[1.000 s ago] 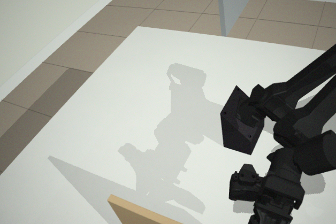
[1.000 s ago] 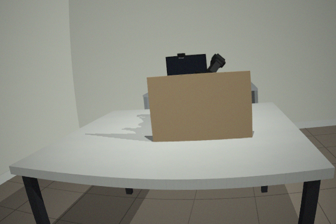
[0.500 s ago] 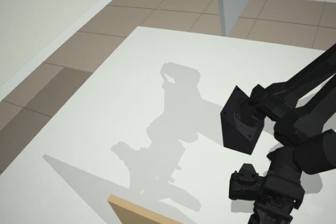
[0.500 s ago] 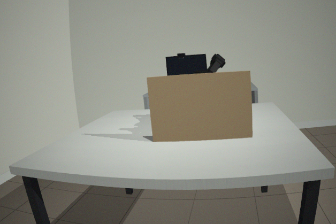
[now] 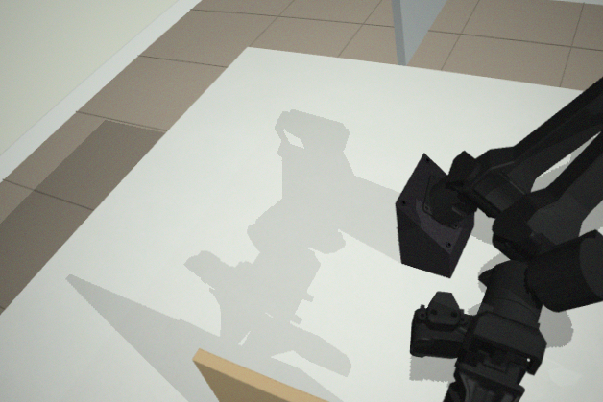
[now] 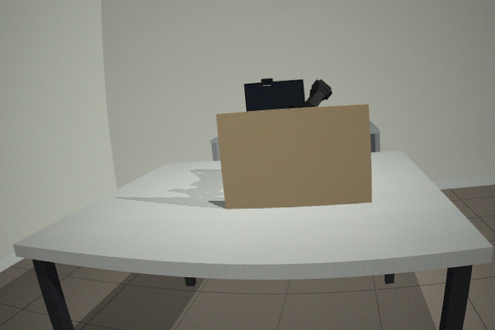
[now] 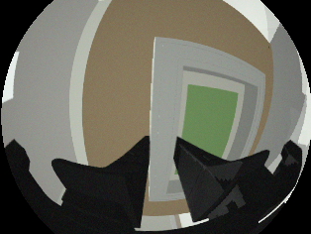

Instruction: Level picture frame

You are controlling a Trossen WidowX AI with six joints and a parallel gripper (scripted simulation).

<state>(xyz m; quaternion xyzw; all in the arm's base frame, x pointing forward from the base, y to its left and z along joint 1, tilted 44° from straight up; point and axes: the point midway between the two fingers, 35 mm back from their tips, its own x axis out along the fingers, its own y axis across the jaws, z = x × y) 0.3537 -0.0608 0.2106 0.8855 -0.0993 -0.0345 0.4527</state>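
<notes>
The picture frame (image 7: 165,89), grey with a pale mat and a green picture, is against the tan board (image 7: 119,74) in the wrist view. My gripper (image 7: 160,140) is shut on the frame's left side bar near its lower part, one dark finger on each side. The screw and the notched strip are hidden behind the frame. The wrist view is strongly curved, so I cannot tell whether the frame is level. The exterior view shows only the back of the board (image 6: 295,157), which hides the frame and the fingers. In the top view the fingers are below the picture's edge.
The board (image 5: 219,382) stands upright on the white table (image 5: 205,144) (image 6: 255,238). The black arm (image 5: 517,250) comes in from the right in the top view, with its upper part (image 6: 318,94) above the board in the exterior view. A grey panel (image 5: 423,2) stands beyond the table.
</notes>
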